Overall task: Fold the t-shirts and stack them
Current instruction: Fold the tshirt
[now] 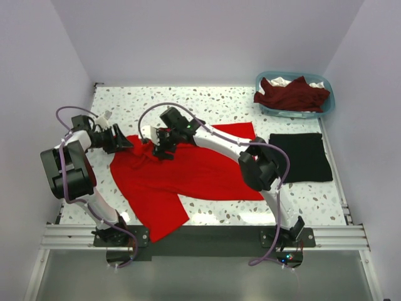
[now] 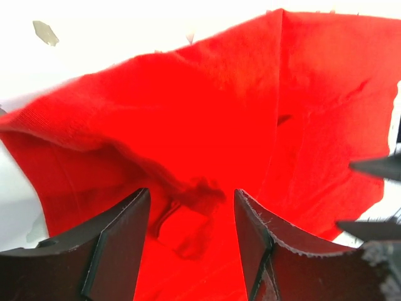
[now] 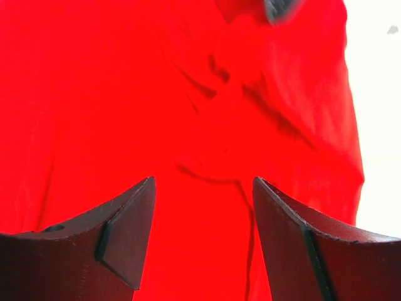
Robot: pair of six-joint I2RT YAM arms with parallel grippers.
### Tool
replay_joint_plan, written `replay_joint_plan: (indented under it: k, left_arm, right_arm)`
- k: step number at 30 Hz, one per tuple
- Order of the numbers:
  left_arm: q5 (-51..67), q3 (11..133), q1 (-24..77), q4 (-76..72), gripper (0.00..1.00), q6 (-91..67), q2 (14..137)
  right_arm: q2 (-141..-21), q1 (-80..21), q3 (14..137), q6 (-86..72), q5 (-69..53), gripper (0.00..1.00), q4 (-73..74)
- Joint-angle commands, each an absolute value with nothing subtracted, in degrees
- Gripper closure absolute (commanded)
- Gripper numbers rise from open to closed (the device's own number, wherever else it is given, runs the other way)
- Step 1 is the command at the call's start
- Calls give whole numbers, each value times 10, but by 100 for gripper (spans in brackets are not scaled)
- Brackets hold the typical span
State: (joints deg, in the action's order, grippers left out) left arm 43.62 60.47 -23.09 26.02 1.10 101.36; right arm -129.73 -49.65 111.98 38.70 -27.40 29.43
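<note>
The bright red t-shirt (image 1: 194,172) lies spread and rumpled across the middle of the table, one part hanging toward the near edge. My left gripper (image 1: 125,141) is at its left upper corner, jaws open just above the wrinkled red cloth (image 2: 207,106), nothing between them (image 2: 192,191). My right gripper (image 1: 164,149) is close beside it over the same bunched corner, also open above the red cloth (image 3: 125,94), its gap empty (image 3: 203,180). A black t-shirt (image 1: 301,157) lies folded flat at the right. A dark maroon t-shirt (image 1: 291,94) is heaped in the basket.
The light blue plastic basket (image 1: 327,108) stands at the back right corner with some white cloth (image 1: 280,81) behind the maroon one. Speckled tabletop (image 1: 188,103) shows behind the red tee. White walls close in the left, back and right sides.
</note>
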Motion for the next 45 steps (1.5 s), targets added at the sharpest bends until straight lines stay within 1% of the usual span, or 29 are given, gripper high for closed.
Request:
replay_joint_plan:
  k: [1, 10, 13, 14, 16, 17, 19, 20, 22, 23, 25, 26, 28, 31, 34, 35, 36, 45]
  left_arm:
    - [456, 603, -231, 210, 40, -33, 1017]
    - [474, 600, -222, 192, 44, -62, 1024]
    - [472, 592, -214, 189, 44, -65, 1023]
    - [471, 592, -212, 188, 46, -65, 1024]
    - [472, 587, -208, 184, 48, -68, 1023]
    - [472, 585, -207, 181, 49, -72, 1023]
    - [474, 585, -207, 175, 53, -77, 1024]
    - [472, 586, -207, 173, 54, -78, 1025]
    - [471, 592, -207, 172, 57, -79, 1027]
    - [470, 594, -206, 172, 60, -79, 1028]
    - [465, 599, -207, 171, 64, -81, 1028]
    - [463, 601, -206, 171, 67, -81, 1030]
    - [461, 606, -206, 168, 70, -84, 1032]
    - [458, 613, -206, 165, 79, -87, 1037]
    - [455, 627, -207, 164, 91, -89, 1042]
    - [455, 631, -207, 163, 97, -90, 1044]
    - [454, 635, -207, 162, 100, -91, 1045]
    - [441, 733, -215, 152, 100, -91, 1085]
  right_arm:
    - [-1302, -522, 1126, 428, -261, 33, 243]
    - [-1339, -547, 1143, 458, -260, 35, 260]
    - [-1353, -549, 1143, 459, -237, 41, 245]
    - [-1362, -549, 1145, 458, -229, 49, 241]
    - [-1367, -550, 1145, 457, -212, 57, 230]
    - [-1368, -549, 1143, 458, -196, 62, 227]
    - [-1368, -550, 1137, 458, -184, 66, 216]
    - [-1365, -549, 1136, 458, -173, 72, 213]
    - [-1361, -550, 1125, 457, -164, 80, 197]
    - [-1359, -550, 1123, 459, -157, 87, 194]
    - [-1356, -549, 1121, 454, -153, 100, 189]
    - [-1355, -550, 1122, 453, -152, 100, 189]
    - [-1351, -550, 1120, 447, -153, 100, 185]
    - [-1341, -548, 1116, 439, -164, 100, 180]
    - [-1326, -546, 1114, 430, -184, 100, 188]
    - [-1321, -545, 1112, 428, -190, 100, 186]
    - [-1317, -541, 1110, 427, -198, 100, 188]
    - [-1268, -526, 1067, 435, -260, 100, 221]
